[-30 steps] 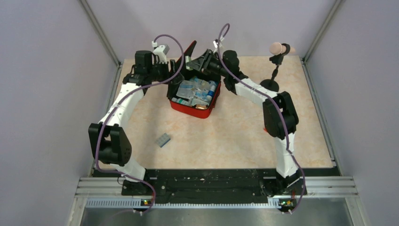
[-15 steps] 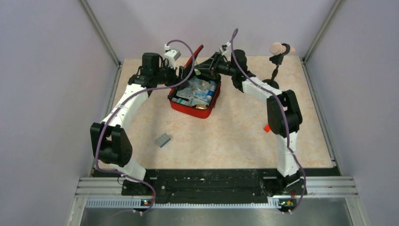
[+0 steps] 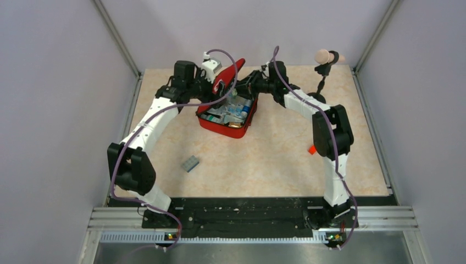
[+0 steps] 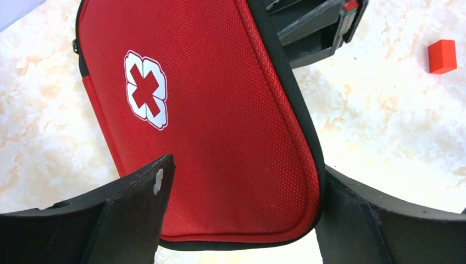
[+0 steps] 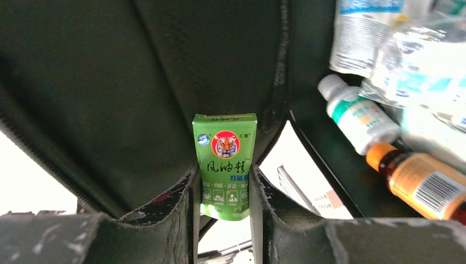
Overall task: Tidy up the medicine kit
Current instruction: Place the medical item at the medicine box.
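The medicine kit (image 3: 226,124), a red zip pouch, lies open at the back middle of the table with bottles and packets inside. Its lid (image 3: 226,77) stands tilted up over it; the left wrist view shows the lid's red outside (image 4: 220,126) with the white cross emblem (image 4: 145,90). My left gripper (image 3: 215,86) (image 4: 242,212) is open, jaws wide on either side of the lid's edge. My right gripper (image 3: 243,88) (image 5: 224,190) is shut on a small green tiger-print box (image 5: 225,162) in front of the lid's black lining (image 5: 110,82).
A white bottle (image 5: 358,116) and an orange-capped bottle (image 5: 423,181) lie in the kit. A small orange-red block (image 3: 311,149) (image 4: 442,56) sits on the right. A grey-blue block (image 3: 190,163) lies front left. A stand with a pink ball (image 3: 324,57) is at the back right.
The lid has swung forward over the kit, its red outside now showing from above. My left gripper moved right with it and opened wider. The right gripper kept hold of the green box.
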